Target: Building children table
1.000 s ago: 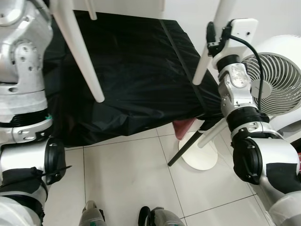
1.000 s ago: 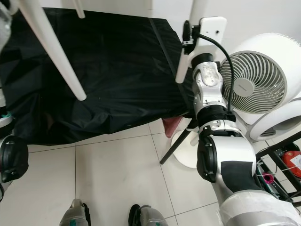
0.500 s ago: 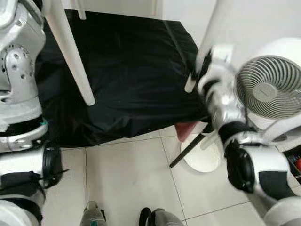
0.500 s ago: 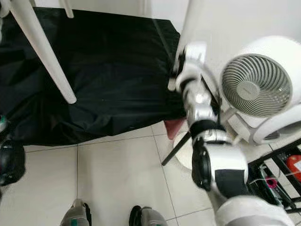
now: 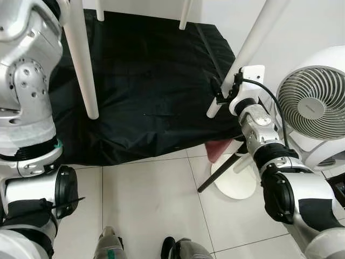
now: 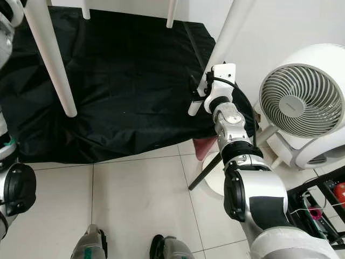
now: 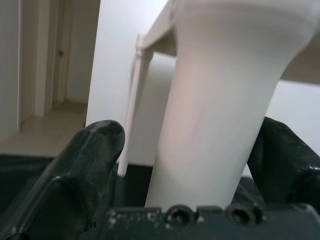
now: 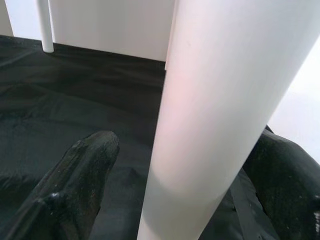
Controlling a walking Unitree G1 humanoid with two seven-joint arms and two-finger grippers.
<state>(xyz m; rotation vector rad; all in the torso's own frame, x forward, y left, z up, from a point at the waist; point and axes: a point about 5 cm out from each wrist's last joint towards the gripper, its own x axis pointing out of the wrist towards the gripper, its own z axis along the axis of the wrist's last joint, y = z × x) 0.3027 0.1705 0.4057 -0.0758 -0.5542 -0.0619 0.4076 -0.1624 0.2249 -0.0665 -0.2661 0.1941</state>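
The white children's table point(image 5: 253, 38) stands on a black cloth-covered bed point(image 5: 151, 81), its legs resting on the cover. The left tool point(image 7: 200, 165) is open around the near left table leg point(image 5: 83, 59), which stands almost upright on the left part of the bed; in the left wrist view the thick white leg sits between the two black fingers point(image 7: 85, 170), with the table's underside and a thinner far leg point(image 7: 135, 100) beyond it. The right tool point(image 8: 200, 165) is open around the near right table leg point(image 6: 223, 38), which slants down toward the bed's right edge and ends just beside the silver right wrist; in the right wrist view the leg passes between the black fingers point(image 8: 75, 185), with the black cover behind and another leg end point(image 8: 44, 25) on the far part of the bed. Two far legs point(image 5: 185, 13) stand near the far edge of the bed. Right of the bed, on the pale tiled floor point(image 5: 151, 199), stands a white fan point(image 5: 312, 108) on a round base, and a dark rod point(image 5: 221, 172) leans from the floor toward the bed's near right corner. The robot's feet point(image 5: 110, 251) show at the near edge of the floor.
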